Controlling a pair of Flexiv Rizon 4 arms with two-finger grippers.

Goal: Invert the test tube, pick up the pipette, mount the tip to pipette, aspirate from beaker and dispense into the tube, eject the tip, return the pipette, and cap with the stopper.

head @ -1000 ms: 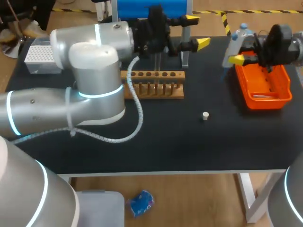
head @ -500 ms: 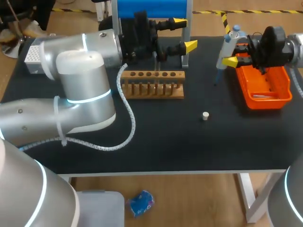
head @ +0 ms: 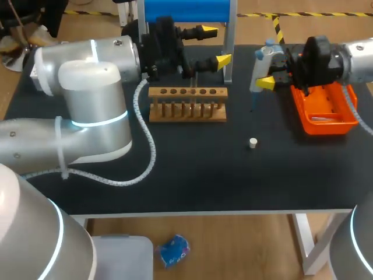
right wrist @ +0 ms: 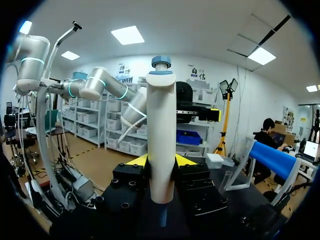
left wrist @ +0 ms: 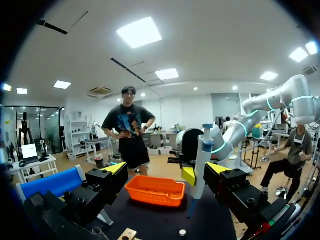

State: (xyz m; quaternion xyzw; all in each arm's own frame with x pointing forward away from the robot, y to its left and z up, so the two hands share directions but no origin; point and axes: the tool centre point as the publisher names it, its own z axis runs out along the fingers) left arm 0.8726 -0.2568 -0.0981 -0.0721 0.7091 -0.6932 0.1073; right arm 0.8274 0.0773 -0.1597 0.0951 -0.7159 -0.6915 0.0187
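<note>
Pipette (right wrist: 161, 140): we judge it light, stiff, slick; hold at mid-barrel.
Right fingers (right wrist: 137, 161): clamped on its barrel.
Left fingers (left wrist: 116, 168): apart, empty.

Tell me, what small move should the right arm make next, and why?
Probably carry the pipette left, upright and high. The right gripper is shut on it, already clear of the tray, and I see no tip clearly on it. The left gripper, open above the rack, seems ready to take the pipette, so bring it between the left fingers.
</note>
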